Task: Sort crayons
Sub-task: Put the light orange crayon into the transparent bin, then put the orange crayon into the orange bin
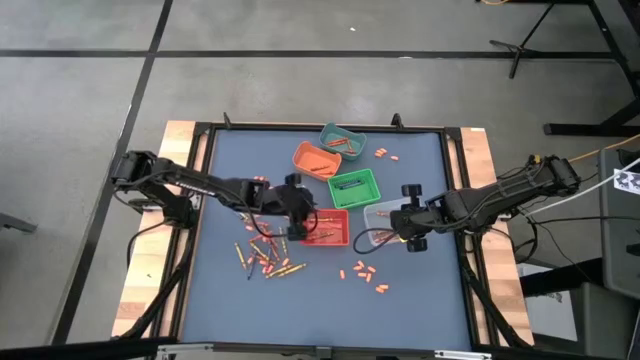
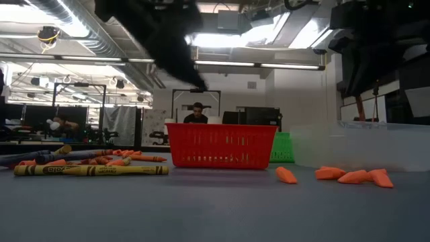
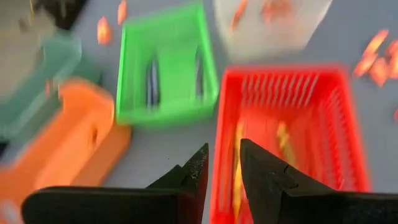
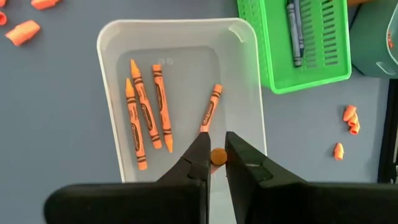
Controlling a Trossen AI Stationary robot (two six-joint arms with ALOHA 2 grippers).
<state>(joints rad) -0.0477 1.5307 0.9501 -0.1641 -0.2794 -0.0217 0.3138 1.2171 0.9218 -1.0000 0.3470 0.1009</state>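
Loose crayons (image 1: 265,258) lie in a heap on the blue mat left of the red bin (image 1: 330,238); in the low view they show at the left (image 2: 91,170). My left gripper (image 3: 224,167) hangs open over the red bin's (image 3: 323,124) left wall, with nothing between its fingers. Two yellowish crayons (image 3: 283,140) lie in that bin. My right gripper (image 4: 217,152) is above the clear tray (image 4: 118,74), shut on an orange crayon. Several orange crayons (image 4: 149,112) lie flat on the tray's floor. My right gripper pinches a small orange crayon between its two fingertips; only its round end (image 4: 218,156) shows, seen end-on. The fingers slant down from above over the tray's near end. The crayon is lifted clear of the tray.
A green bin (image 1: 354,186) with dark crayons, an orange bin (image 1: 317,160) and a teal bin (image 1: 343,142) stand behind the red one. Orange stubs (image 1: 365,275) lie scattered near the front of the mat, more (image 1: 385,154) at the back. People sit in the room beyond the table.
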